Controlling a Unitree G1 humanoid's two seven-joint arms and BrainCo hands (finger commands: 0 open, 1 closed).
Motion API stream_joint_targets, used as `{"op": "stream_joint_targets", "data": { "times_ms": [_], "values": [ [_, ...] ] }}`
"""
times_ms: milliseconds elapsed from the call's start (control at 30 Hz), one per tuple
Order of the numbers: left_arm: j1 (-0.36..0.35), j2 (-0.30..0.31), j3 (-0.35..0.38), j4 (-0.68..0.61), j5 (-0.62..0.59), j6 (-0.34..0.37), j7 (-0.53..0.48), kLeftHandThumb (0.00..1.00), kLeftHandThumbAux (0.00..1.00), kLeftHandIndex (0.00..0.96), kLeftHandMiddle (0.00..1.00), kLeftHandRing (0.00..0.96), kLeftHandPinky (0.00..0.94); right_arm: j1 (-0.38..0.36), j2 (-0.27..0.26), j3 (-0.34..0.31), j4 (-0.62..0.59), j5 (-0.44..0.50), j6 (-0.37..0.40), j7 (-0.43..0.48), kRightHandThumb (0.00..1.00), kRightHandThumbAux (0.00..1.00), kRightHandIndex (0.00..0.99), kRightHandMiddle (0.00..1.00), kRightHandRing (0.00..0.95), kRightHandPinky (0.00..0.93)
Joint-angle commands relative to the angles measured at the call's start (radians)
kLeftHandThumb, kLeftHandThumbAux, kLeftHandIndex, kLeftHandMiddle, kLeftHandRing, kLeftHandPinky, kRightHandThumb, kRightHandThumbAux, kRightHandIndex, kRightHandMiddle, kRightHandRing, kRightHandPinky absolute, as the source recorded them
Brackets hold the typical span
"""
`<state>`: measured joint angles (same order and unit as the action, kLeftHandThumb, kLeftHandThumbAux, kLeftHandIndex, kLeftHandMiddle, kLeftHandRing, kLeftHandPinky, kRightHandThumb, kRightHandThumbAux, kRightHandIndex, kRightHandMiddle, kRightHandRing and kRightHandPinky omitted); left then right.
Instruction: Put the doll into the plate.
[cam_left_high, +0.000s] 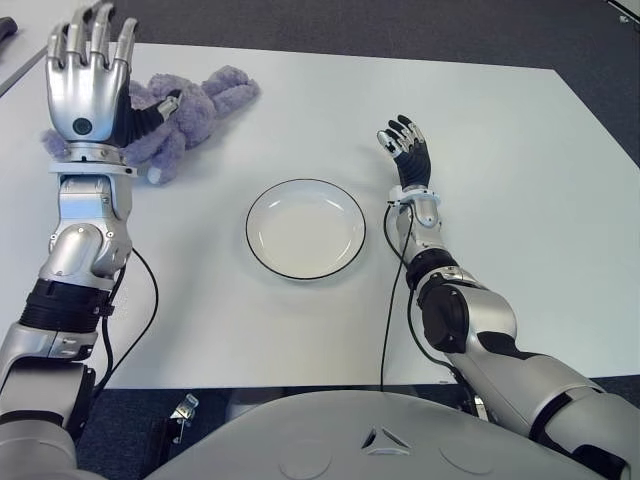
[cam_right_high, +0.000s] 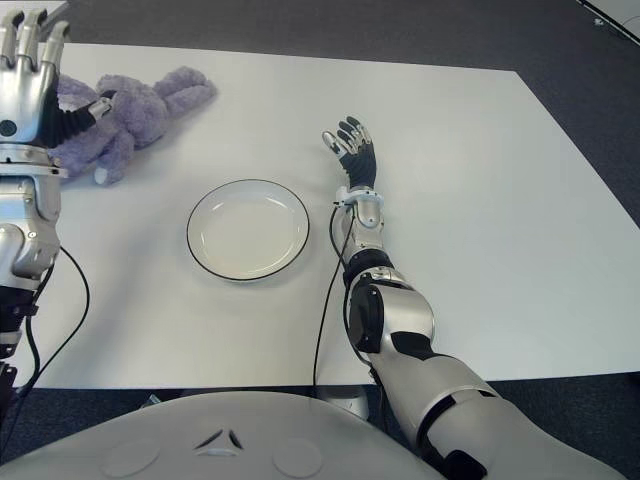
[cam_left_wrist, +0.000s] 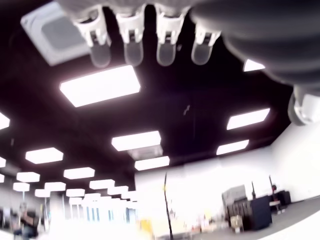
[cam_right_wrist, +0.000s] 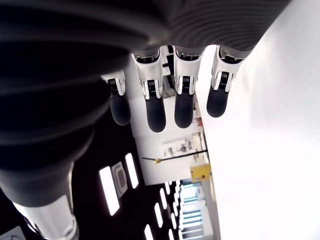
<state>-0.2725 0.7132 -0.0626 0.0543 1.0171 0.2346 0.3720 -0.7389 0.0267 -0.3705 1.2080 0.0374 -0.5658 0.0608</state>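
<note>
A purple plush doll (cam_left_high: 205, 100) lies on the white table (cam_left_high: 500, 180) at the far left, partly hidden behind my left hand. My left hand (cam_left_high: 88, 70) is raised in front of it with the fingers (cam_left_wrist: 131, 37) straight and pointing up, holding nothing. A white plate (cam_left_high: 305, 228) with a dark rim sits empty at the table's middle. My right hand (cam_left_high: 403, 140) shows to the right of the plate, with its fingers (cam_right_wrist: 156, 107) extended and nothing in them.
Dark carpet surrounds the table. A black cable (cam_left_high: 388, 300) runs along my right forearm toward the table's near edge. Bare tabletop stretches to the right of my right arm.
</note>
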Motion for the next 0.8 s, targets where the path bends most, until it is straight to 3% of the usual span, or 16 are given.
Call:
{"op": "stream_joint_targets", "data": {
  "times_ms": [33, 800],
  "values": [
    [-0.038, 0.001, 0.011, 0.124, -0.059, -0.059, 0.04, 0.253, 0.281, 0.0, 0.027, 0.0, 0.0, 0.235, 0.042, -0.015, 0.131, 0.02, 0.045, -0.001, 0.057, 0.73, 0.145, 0.177, 0.137, 0.122],
    [-0.208, -0.007, -0.03, 0.483, -0.121, -0.193, 0.172, 0.269, 0.295, 0.0, 0.041, 0.017, 0.0, 0.238, 0.037, -0.014, 0.129, 0.019, 0.037, -0.001, 0.029, 0.722, 0.123, 0.153, 0.123, 0.122]
  ]
}}
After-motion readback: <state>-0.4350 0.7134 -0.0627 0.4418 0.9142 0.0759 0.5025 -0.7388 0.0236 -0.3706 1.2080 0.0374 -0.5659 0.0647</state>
